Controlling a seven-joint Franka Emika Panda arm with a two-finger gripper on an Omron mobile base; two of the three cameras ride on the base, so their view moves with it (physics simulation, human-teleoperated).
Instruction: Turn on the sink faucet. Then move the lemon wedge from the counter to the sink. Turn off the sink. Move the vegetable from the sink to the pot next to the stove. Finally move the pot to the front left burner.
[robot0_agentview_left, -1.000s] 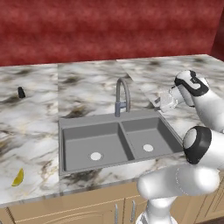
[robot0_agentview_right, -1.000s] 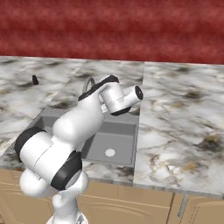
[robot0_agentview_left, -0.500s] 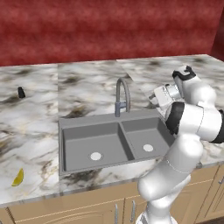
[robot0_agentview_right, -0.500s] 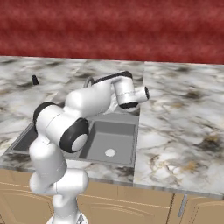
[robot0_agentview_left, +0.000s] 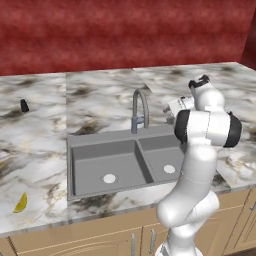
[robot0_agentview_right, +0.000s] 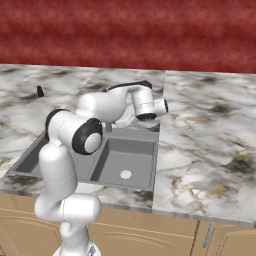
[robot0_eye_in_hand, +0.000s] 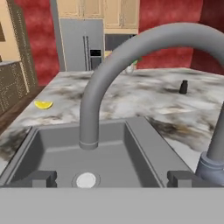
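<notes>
— Beside the faucet (robot0_agentview_left: 139, 109): the gripper (robot0_agentview_left: 176, 105), fingers (robot0_eye_in_hand: 43, 178) spread and empty, has swung in closer over the past second, now facing the spout.

— So the tap's next?

— Seemingly; no water runs. The lemon wedge (robot0_agentview_left: 20, 203) waits on the counter (robot0_agentview_left: 35, 150), left of the sink (robot0_agentview_left: 125, 161).

arm: folded, elbow raised, wrist bent level | gripper (robot0_eye_in_hand: 112, 177): fingertips (robot0_eye_in_hand: 43, 177) set wide apart, holding nothing
</notes>
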